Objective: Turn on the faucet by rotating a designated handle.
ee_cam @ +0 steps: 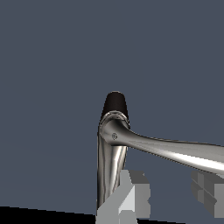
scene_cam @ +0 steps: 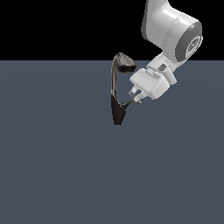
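At the exterior view's upper right, white gripper (scene_cam: 136,96) angled down toward the exterior view's left, fingers spread, tips (ee_cam: 129,199) both on the same side of the handle (scene_cam: 130,103) without visibly clamping it. Handle thin and curved, branching from the black cone body. Faucet (scene_cam: 116,94) upright on the flat grey floor (scene_cam: 57,166), just beside the gripper, arched neck ending in a wide spout head above the white hand.

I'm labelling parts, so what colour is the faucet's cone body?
Glossy black on the faucet cone, clearest in the exterior view.
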You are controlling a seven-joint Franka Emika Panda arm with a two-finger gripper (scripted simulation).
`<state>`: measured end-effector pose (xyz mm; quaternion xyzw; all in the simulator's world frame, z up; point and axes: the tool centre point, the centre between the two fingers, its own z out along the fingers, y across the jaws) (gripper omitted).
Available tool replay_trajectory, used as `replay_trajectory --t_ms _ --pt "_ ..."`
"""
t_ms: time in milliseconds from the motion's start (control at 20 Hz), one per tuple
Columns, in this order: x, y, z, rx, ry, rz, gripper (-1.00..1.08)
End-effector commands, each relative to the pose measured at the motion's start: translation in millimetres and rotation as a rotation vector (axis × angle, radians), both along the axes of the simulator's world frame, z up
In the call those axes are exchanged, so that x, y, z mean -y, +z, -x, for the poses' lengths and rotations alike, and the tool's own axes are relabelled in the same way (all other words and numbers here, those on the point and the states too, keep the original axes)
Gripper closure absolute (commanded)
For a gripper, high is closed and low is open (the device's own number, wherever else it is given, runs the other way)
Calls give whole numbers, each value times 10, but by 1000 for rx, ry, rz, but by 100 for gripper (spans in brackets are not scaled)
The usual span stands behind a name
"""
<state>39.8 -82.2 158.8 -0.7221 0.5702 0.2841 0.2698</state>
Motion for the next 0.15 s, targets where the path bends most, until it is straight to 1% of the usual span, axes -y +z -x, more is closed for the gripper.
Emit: replay_trajectory --t_ms 0,100 --pt "473 -477 164 -56 -63 28 108" --pt "500 -506 156 -58 -64 28 108"
